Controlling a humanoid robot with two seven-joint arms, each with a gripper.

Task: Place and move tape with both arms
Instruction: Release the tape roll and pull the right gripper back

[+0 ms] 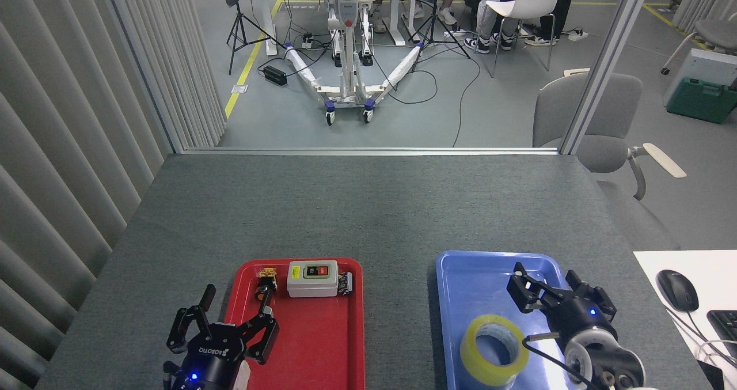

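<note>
The yellow tape [494, 349] lies flat, hole up, in the near part of the blue tray [467, 270] at the right. My right gripper [547, 285] hovers just behind and to the right of the roll, open, with nothing between its black fingers. At the lower left, my left gripper [225, 324] stands open and empty over the left edge of the red tray [322, 344], far from the tape.
At the back of the red tray sit a grey switch box [312, 278], a small black and yellow part [266, 283] and a small dark part [345, 282]. A mouse [677, 290] and keyboard lie on a white surface at the right. The table's far edge meets a glass partition.
</note>
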